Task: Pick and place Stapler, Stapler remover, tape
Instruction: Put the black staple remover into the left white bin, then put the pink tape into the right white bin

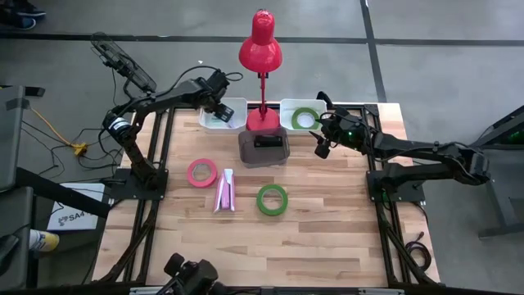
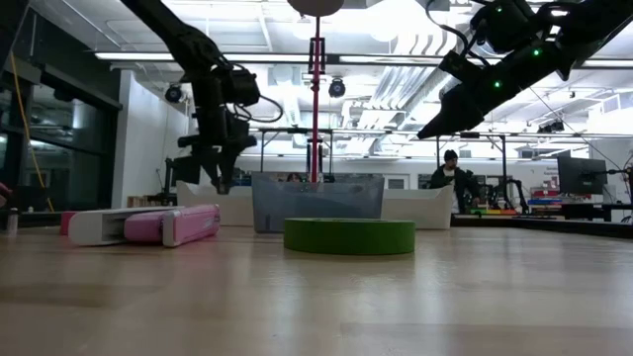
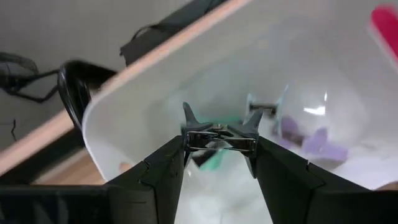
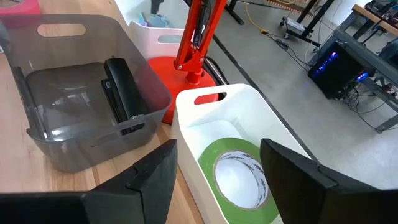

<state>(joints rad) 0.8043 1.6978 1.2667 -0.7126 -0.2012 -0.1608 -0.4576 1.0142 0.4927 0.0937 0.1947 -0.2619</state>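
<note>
My left gripper (image 1: 219,111) hangs over the far-left white bin (image 1: 233,124), shut on a metal stapler remover (image 3: 217,135). A green and a purple remover (image 3: 311,142) lie on the bin's floor below it. My right gripper (image 1: 322,147) stands open above the right white bin (image 4: 186,109), where one green tape (image 4: 239,177) lies flat. On the table lie a pink tape (image 1: 201,172), a green tape (image 1: 273,199) and a pink stapler (image 1: 224,192). A black stapler (image 4: 121,93) rests in the grey bin (image 1: 264,157). My left gripper pinches the stapler remover between its two fingertips (image 3: 177,152), one on each side of its metal body (image 3: 214,142). The fingers slant down from above into the white bin. The remover's two claws (image 3: 188,115) point away from the wrist. Whether it hangs clear of the bin's floor I cannot tell.
A red desk lamp (image 1: 260,49) stands on its base between the two white bins, its stem rising behind the grey bin. The three bins line the far edge. A person (image 2: 450,178) sits in the room beyond the table. Bare wood fills the near half.
</note>
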